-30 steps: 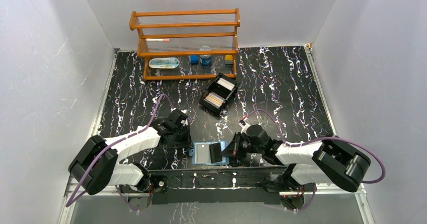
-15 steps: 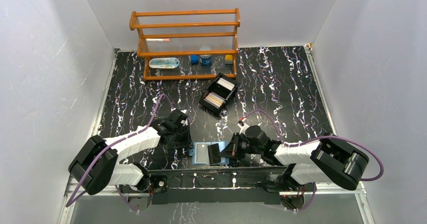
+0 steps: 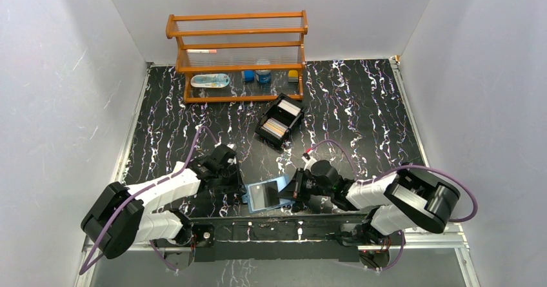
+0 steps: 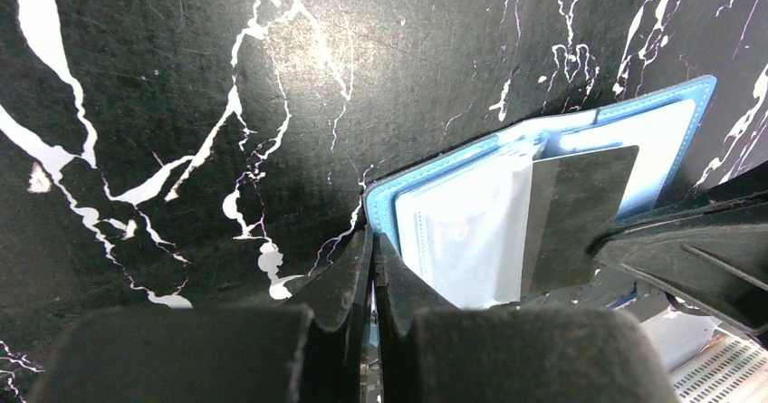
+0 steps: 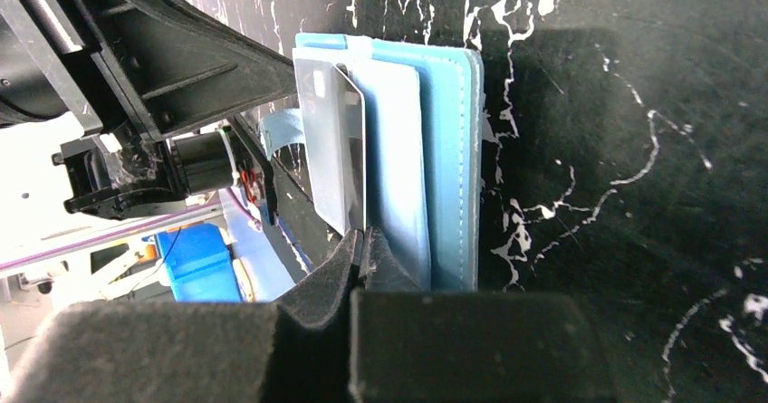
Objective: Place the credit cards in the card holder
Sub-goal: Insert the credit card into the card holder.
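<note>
The open, flat light-blue wallet (image 3: 261, 195) lay at the near centre of the black marbled bench (image 3: 361, 106), between both hands. The right hand (image 5: 363, 244) was clamped on a thin grey card (image 5: 331, 140) over the wallet's slots. The left hand (image 4: 372, 263), fingers together, touched its left corner (whether it pinched the edge was unclear).

Black table (image 3: 361, 106), rack (image 3: 240, 31), box (image 3: 282, 118), card holder (image 3: 261, 197)
</note>
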Robot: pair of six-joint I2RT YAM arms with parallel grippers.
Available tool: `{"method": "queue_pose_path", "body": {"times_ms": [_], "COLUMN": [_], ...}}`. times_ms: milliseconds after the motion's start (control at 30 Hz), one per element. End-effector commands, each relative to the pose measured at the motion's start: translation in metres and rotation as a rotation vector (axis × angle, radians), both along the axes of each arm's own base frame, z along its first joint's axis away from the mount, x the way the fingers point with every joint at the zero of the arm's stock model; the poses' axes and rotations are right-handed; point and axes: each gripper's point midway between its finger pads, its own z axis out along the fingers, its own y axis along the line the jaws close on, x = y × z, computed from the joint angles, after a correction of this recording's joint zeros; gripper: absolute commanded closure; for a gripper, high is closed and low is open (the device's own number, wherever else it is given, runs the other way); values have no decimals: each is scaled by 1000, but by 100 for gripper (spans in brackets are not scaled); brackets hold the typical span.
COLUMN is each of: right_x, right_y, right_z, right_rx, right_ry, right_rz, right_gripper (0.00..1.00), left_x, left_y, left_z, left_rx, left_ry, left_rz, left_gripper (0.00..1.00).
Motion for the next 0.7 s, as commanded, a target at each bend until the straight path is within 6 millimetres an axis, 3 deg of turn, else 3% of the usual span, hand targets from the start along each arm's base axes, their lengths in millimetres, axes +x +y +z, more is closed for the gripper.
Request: {"method": "queue_pose_path", "body": {"times_ms": [0, 133, 200, 333, 433, 667], "right_x": [11, 6, 8, 10, 16, 31], "right_y": [22, 25, 35, 31, 24, -2], "right_z": [19, 2, 5, -2, 2, 29], "right_rx": [47, -34, -39, -93, -136, -239], "right_ry": [-51, -26, -30, -37, -67, -159], "right_rz": [3, 47, 75, 74, 42, -43], "right_gripper": [100, 100, 100, 100, 89, 59], "left_x": [-13, -7, -6, -2, 4, 18], "left_y": [2, -12, -18, -23, -27, -14], "left_z": [-8, -6, -5, 0, 8, 32], "left_rx": [-2, -47, -68, -85, -86, -14], "left_ry": [62, 53, 60, 48, 30, -47], "left_rz": [-3, -35, -43, -58, -63, -34], "left_gripper": [100, 100, 100, 100, 98, 63]}}
